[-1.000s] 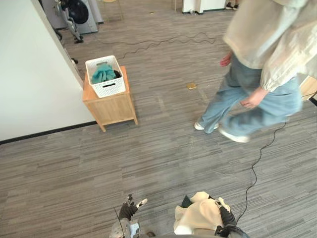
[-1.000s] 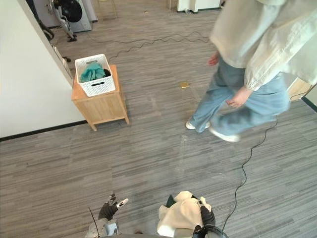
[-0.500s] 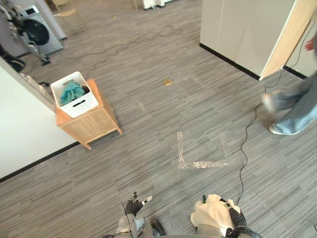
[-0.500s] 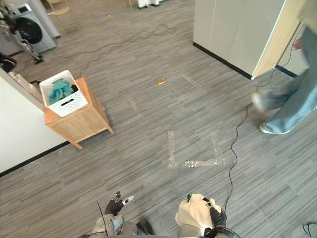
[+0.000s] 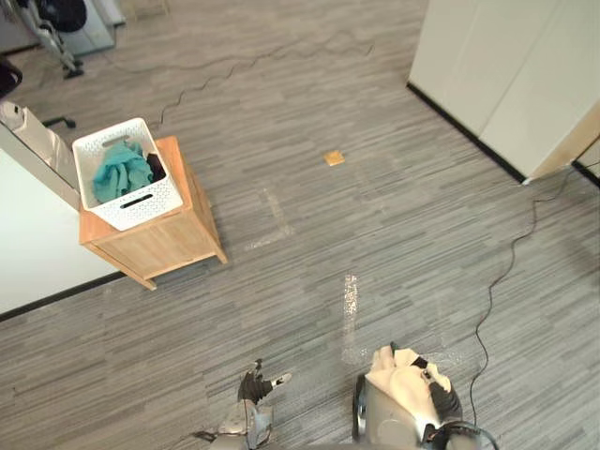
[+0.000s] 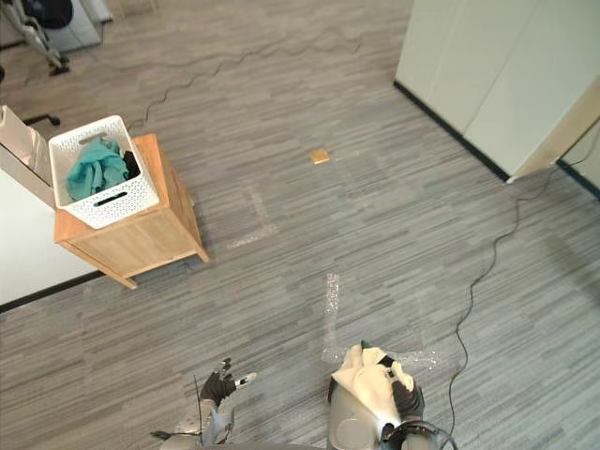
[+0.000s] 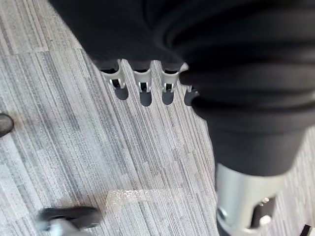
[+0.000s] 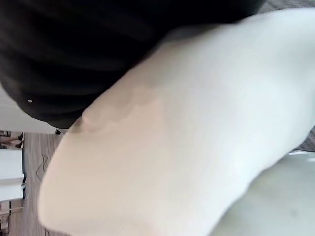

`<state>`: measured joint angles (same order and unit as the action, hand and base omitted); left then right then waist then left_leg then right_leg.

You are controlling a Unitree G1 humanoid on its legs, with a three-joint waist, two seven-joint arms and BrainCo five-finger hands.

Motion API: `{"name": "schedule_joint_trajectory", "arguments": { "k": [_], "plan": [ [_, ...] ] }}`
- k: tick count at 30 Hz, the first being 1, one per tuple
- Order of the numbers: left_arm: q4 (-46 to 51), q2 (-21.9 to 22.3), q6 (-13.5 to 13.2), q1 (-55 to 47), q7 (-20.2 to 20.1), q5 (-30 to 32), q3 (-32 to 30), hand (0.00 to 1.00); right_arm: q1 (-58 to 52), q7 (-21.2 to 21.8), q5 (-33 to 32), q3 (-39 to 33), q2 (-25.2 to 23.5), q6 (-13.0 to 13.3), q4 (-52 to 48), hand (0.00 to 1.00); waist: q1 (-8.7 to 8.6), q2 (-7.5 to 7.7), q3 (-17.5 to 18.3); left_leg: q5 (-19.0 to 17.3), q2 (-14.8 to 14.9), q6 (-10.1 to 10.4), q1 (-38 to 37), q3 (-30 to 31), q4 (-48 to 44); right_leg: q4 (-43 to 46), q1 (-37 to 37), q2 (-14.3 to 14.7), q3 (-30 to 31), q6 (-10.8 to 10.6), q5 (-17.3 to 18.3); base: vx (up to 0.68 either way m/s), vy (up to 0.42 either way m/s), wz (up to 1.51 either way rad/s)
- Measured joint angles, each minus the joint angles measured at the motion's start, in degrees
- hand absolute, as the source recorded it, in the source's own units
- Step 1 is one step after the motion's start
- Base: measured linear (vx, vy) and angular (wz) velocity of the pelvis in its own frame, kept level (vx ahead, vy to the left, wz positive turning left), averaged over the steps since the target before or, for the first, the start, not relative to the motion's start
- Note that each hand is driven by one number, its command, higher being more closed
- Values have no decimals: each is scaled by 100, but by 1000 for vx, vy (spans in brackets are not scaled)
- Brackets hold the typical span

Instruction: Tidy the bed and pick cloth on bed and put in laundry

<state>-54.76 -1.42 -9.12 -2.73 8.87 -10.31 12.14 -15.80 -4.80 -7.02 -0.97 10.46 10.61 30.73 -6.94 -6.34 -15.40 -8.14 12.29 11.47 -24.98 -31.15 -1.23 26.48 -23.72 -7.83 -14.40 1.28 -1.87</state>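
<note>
Since the earlier frame the head camera has swung; the cream cloth (image 5: 398,380) still sits on the right hand (image 5: 442,401). Left eye view: the left hand (image 5: 253,386) hangs well apart from the white basket (image 5: 155,208) on its wooden stand (image 5: 173,246). Left wrist view: we see its fingers (image 7: 142,91) straight, apart, empty. Right wrist view: the cloth covers the hand; we cannot tell its grip.

Our left hand (image 7: 142,86) hangs over the grey floor (image 7: 59,128) with its fingers (image 7: 168,92) loose. We see shiny tape (image 7: 142,196) on the floor.
</note>
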Motion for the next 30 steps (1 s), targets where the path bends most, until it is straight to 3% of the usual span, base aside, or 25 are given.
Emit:
{"name": "schedule_joint_trajectory", "arguments": {
  "k": [1, 2, 3, 4, 5, 6, 7, 10, 12, 14, 15, 16, 17, 18, 19, 20, 21, 22, 23, 24, 25, 26, 27, 29, 30],
  "plan": [
    [6, 54, -5, 38, -2, 15, -2, 0, 84, -8, 97, -15, 48, 3, -13, 100, -6, -6, -9, 306, 112, 72, 123, 19, -533, 459, -69, 2, 31, 40, 563, 740, -283, -40],
    [15, 77, -7, 59, -2, 18, -5, 0, 99, -4, 105, 4, 42, -26, -9, 100, -2, -3, -9, 416, 239, 11, 280, 57, -1040, 565, -26, 24, 49, 69, 766, 680, -336, -18],
    [24, 166, -16, 87, -2, 19, -67, 0, 121, 10, 103, 34, 34, -76, -1, 100, 19, -42, -33, 759, 724, -238, 768, 259, -2504, 476, 285, 116, 59, 147, 1005, 515, -270, -12],
    [28, 209, -17, 96, -6, 20, -67, 0, 142, 6, 100, 49, 56, -103, 17, 100, 11, -49, -62, 776, 983, -296, 1085, 374, -3417, 334, 541, 216, 26, 181, 1052, 610, -269, -22],
    [106, 267, -16, 91, -9, 10, -71, 0, 184, 2, 91, 121, 72, -110, 48, 100, 21, -113, -135, 656, 1370, -407, 1570, 644, -5189, -137, 1235, 456, 5, 235, 1074, 527, -192, -25],
    [280, 306, -25, 19, -1, -28, -121, 0, 177, -1, 89, 232, 58, -102, 47, 100, 64, -22, -191, 546, 1458, -519, 1994, 919, -6255, -624, 1882, 594, 15, 263, 1073, 552, -195, -32],
    [449, 311, -44, -34, -1, -37, -122, 0, 148, 1, 87, 330, 43, -81, 43, 100, 160, 29, -169, 434, 1454, -542, 2284, 939, -6647, -980, 2272, 675, 55, 269, 1076, 497, -151, -30],
    [770, 309, -135, -75, -3, -73, -147, 0, 259, 12, 89, 450, -97, -94, 45, 100, 398, 66, -166, 359, 1187, -575, 3339, 739, -6154, -1807, 3000, 822, 70, 222, 1157, 435, -58, -13],
    [998, 303, -140, -204, -4, -181, -169, 0, 302, 36, 99, 588, -162, -106, 43, 100, 483, 120, -194, 65, 757, -602, 3686, 208, -4631, -2219, 3410, 827, -30, 114, 1216, 397, 5, 19],
    [1097, 303, -146, -262, -8, -193, -177, 0, 327, 131, 115, 691, -167, -107, 40, 100, 489, 167, -184, 66, 423, -675, 3724, -755, -3227, -2459, 3760, 833, -280, 59, 1339, 529, 41, 48],
    [1082, 313, -136, -261, -9, -193, -210, 0, 354, 135, 133, 772, -156, -107, 38, 100, 488, 209, -151, 86, 188, -742, 3679, -1575, -2437, -2613, 3983, 863, -493, -49, 1443, 601, 54, 61],
    [1066, 351, -132, -281, -10, -193, -272, 0, 366, 145, 174, 784, -156, -105, 34, 100, 509, 221, -87, 166, 37, -1087, 3651, -2216, -2021, -2633, 4100, 908, -658, -167, 1571, 644, 65, 68],
    [1007, 379, -130, -286, -12, -194, -351, 0, 331, 142, 220, 779, -185, -107, 40, 100, 561, 256, 6, 56, -82, -2012, 3603, -2629, -1843, -2511, 4161, 923, -780, -285, 1729, 707, 75, 88],
    [936, 406, -108, -228, -21, -242, -490, 0, 325, 143, 264, 763, -241, -116, 34, 100, 587, 463, 123, -58, -383, -2415, 3567, -2426, -1748, -1916, 4060, 677, -947, -571, 2008, 866, 116, 121],
    [940, 428, -114, -239, -50, -264, -536, 0, 275, 165, 294, 742, -258, -119, 53, 100, 630, 515, 116, -162, -570, -2441, 3432, -2055, -1601, -624, 3735, 409, -1073, -760, 2028, 870, 135, 129],
    [942, 413, -112, -238, -70, -279, -552, 0, 257, 171, 304, 739, -267, -119, 51, 100, 659, 537, 116, -206, -640, -2354, 3296, -1889, -1541, 329, 3483, 231, -1070, -976, 1856, 724, 138, 142],
    [905, 400, -98, -236, -122, -310, -552, 0, 188, 181, 311, 754, -281, -114, 40, 100, 639, 642, 129, -303, -787, -2151, 2911, -1500, -1483, 2105, 3074, -119, -954, -1057, 1694, 744, 105, 156],
    [762, 341, -71, -236, -120, -309, -555, 0, 135, 215, 310, 755, -343, -114, 18, 100, 628, 687, 130, -409, -846, -1952, 2482, -1080, -1437, 3264, 2815, -335, -766, -1018, 1704, 738, 51, 162],
    [682, 332, -66, -239, -120, -309, -552, 0, 93, 230, 309, 748, -351, -113, -40, 100, 611, 667, 130, -436, -846, -1876, 2268, -892, -1371, 3556, 2687, -400, -720, -979, 1724, 736, -45, 164],
    [575, 330, -64, -243, -120, -310, -555, 0, -42, 239, 309, 724, -338, -89, -228, 100, 600, 595, 169, -415, -824, -1652, 1885, -476, -1154, 3673, 2325, -535, -648, -795, 1831, 565, -103, 142],
    [540, 327, -73, -247, -113, -311, -557, 0, -129, 239, 302, 720, -339, -73, -373, 100, 588, 549, 197, -336, -777, -1511, 1699, -245, -990, 3546, 1969, -638, -547, -659, 1908, 781, -273, 202],
    [453, 297, -74, -259, -112, -314, -555, 0, -186, 242, 292, 726, -347, -32, -540, 100, 476, 478, 228, -245, -612, -1166, 1557, 271, -817, 2897, 1374, -786, -301, -570, 1963, 623, -305, 174],
    [449, 274, -75, -270, -111, -315, -552, 0, -174, 245, 275, 726, -357, -16, -568, 100, 451, 468, 226, -191, -533, -1047, 1476, 461, -753, 2454, 1171, -808, -138, -583, 1953, 772, -460, 194],
    [406, 204, -75, -254, -111, -305, -523, 0, -145, 247, 240, 724, -361, -5, -686, 100, 447, 470, 228, -57, -218, -750, 1319, 949, -548, 696, 818, -764, 684, -768, 1681, 739, -598, 143],
    [335, 129, -81, -231, -111, -300, -496, 0, -164, 250, 236, 720, -376, 19, -776, 100, 434, 520, 236, -26, -23, -474, 1238, 1209, -414, -417, 823, -724, 1344, -885, 1247, 658, -618, 137]
  ]
}}
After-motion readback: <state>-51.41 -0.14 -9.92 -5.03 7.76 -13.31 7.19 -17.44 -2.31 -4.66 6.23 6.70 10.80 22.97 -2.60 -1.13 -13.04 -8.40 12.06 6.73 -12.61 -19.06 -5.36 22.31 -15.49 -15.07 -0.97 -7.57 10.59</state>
